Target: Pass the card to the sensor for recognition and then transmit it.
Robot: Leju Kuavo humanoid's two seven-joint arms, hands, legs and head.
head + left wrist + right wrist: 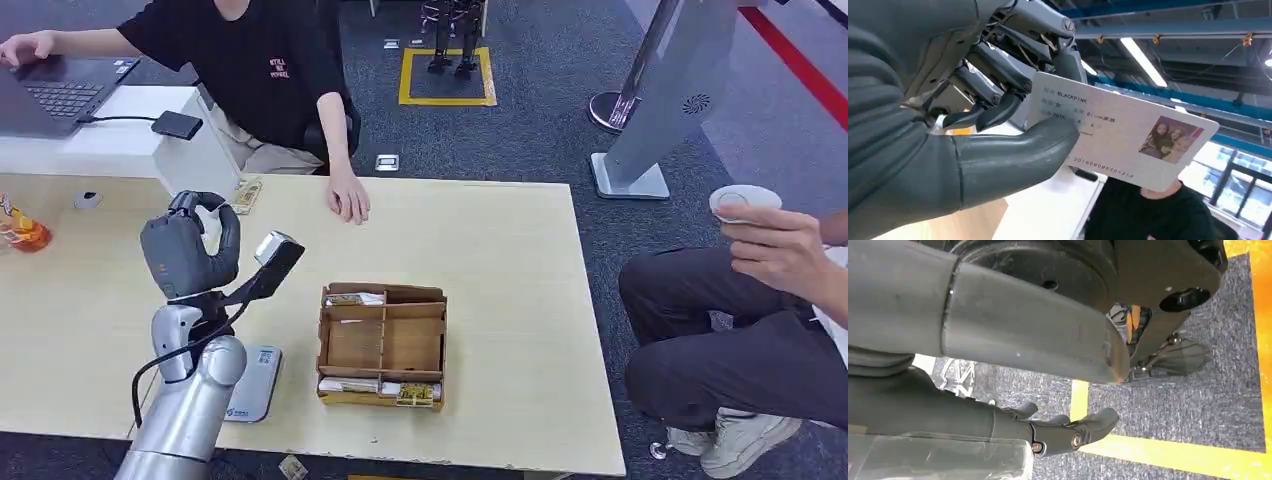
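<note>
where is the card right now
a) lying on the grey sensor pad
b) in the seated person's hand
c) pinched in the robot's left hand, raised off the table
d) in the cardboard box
c: the left hand pinches the card between thumb and fingers, raised above the table.

Bare tabletop (500,250) right of centre; box (382,345) mid-frame, person's hand (348,198) resting at upper centre.
</note>
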